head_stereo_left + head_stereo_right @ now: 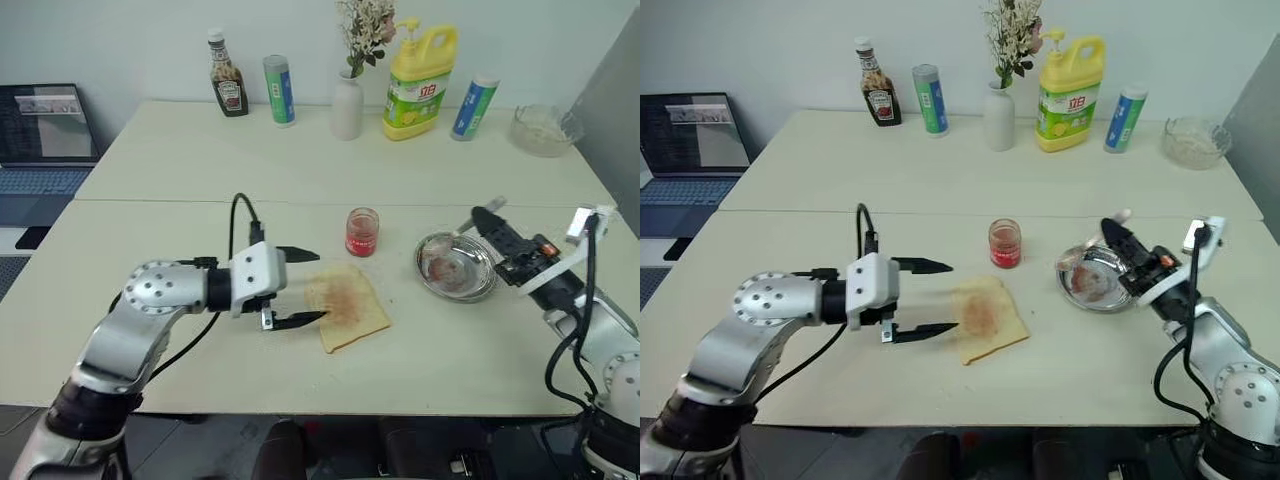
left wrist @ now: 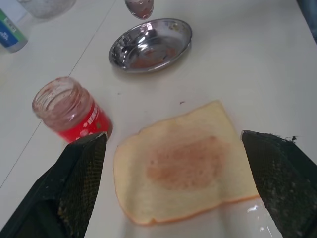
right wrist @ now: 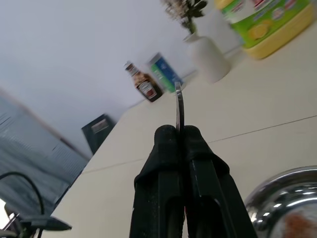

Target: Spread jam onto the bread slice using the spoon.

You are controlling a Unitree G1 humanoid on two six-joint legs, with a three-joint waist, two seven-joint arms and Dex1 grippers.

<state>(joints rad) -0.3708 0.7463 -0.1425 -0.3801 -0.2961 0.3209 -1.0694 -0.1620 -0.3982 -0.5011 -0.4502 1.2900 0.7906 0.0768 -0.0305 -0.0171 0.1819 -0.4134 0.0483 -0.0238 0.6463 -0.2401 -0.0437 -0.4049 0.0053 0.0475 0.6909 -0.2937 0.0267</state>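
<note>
The bread slice point(image 1: 350, 308) lies flat on the table's near half, pale tan with a brownish-pink smear in its centre point(image 2: 185, 162). My left gripper point(image 1: 303, 287) hovers open at its left edge, holding nothing. Just behind the bread stands the small open jar of red jam point(image 1: 362, 232). To the right, my right gripper point(image 1: 488, 222) hangs over the far rim of a round steel dish point(image 1: 432, 270), shut on the spoon point(image 3: 179, 105), whose thin metal sticks out past the fingertips. The spoon's bowl point(image 2: 139, 7) shows above the dish.
Along the table's far edge stand a ketchup bottle point(image 1: 227, 88), a blue-green tube point(image 1: 279, 90), a white vase with flowers point(image 1: 348, 105), a yellow detergent bottle point(image 1: 418, 85), another tube point(image 1: 472, 107) and a glass bowl point(image 1: 543, 130). A laptop point(image 1: 45, 135) sits at the far left.
</note>
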